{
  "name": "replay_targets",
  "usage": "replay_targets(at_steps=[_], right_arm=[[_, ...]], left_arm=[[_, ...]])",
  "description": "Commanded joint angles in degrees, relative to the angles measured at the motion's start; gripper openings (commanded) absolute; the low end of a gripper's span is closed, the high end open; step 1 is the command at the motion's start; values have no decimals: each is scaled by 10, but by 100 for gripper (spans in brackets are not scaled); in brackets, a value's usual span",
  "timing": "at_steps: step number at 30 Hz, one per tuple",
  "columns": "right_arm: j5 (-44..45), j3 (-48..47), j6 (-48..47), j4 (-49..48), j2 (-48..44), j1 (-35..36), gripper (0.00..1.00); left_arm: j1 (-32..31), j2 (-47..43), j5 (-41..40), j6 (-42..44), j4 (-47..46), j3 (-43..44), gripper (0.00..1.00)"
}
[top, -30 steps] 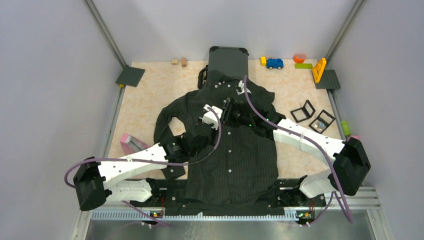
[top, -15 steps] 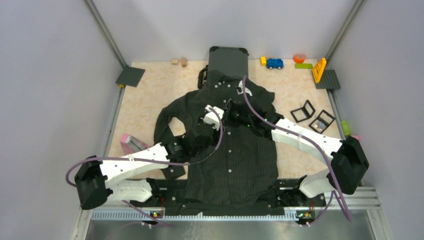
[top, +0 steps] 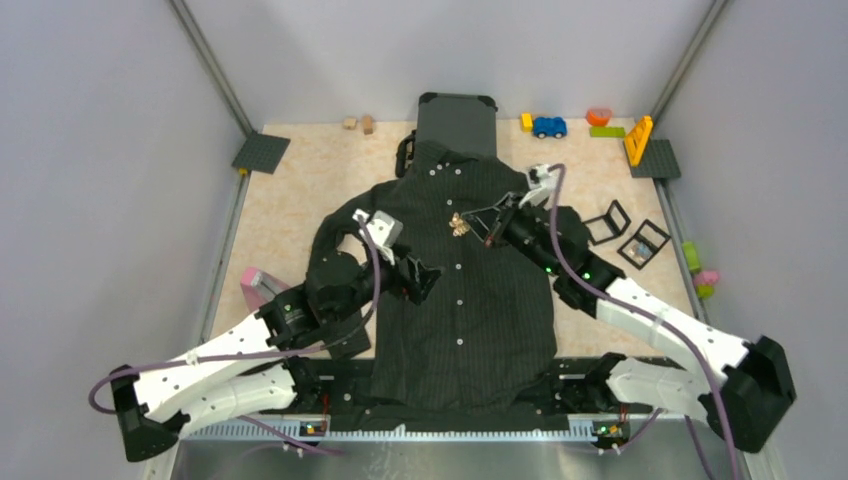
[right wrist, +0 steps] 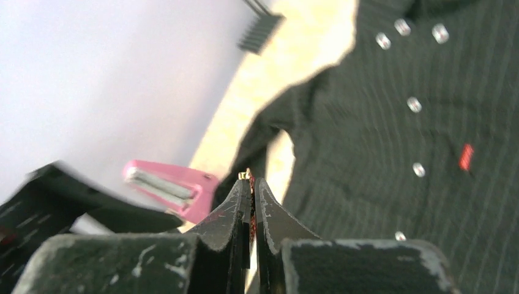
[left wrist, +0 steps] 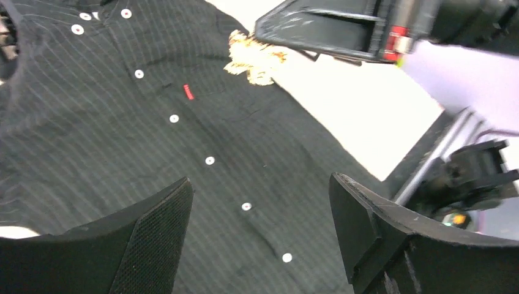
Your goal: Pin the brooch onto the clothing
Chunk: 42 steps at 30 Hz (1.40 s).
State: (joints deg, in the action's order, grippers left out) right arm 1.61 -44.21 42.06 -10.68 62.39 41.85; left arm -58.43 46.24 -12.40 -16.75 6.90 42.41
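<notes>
High overhead view, two close wrist views, shirt (top: 470,310) shared

Shirt (top: 470,310): black, faint pale pinstripes.
Buttons (left wrist: 210,160): white.
Chest tag (left wrist: 188,92): red.
Brooch (top: 460,225): gold.
Suitcase (top: 457,115): dark grey.
Table top (top: 290,200): peach, mottled.
Flat item at left edge (top: 258,288): pink.
Toy car (top: 549,127): blue.
Block beside car (top: 526,121): yellow.
Arm links (top: 650,305): white, with black joints.
Cables (top: 374,272): purple.
</notes>
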Motion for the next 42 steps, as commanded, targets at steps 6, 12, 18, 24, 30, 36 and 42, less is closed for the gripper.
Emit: replay_targets(at_steps=[6,12,18,24,30,36,42], right_arm=[[-124,59,-63,-228,-143,2,0],[-214,34,-31,-256,-128,2,0],[-272,11,-6,-267,-96,2,0],[-289,7,11,-283,-81,2,0],[-306,-4,13,-274,-75,2,0],[-309,-7,16,-272,-75,2,0],[-314,-14,14,-258,-72,2,0]], left_arm=[[116,-5,268,-221,-229,-17,85],[149,41,392,-295,-357,-8,84],[150,58,434,-291,-367,6,67],[153,43,417,-285,-348,-5,45],[173,22,410,-287,-340,-17,41],[179,24,423,-289,-337,-17,27],[182,21,420,-291,-339,-18,3]])
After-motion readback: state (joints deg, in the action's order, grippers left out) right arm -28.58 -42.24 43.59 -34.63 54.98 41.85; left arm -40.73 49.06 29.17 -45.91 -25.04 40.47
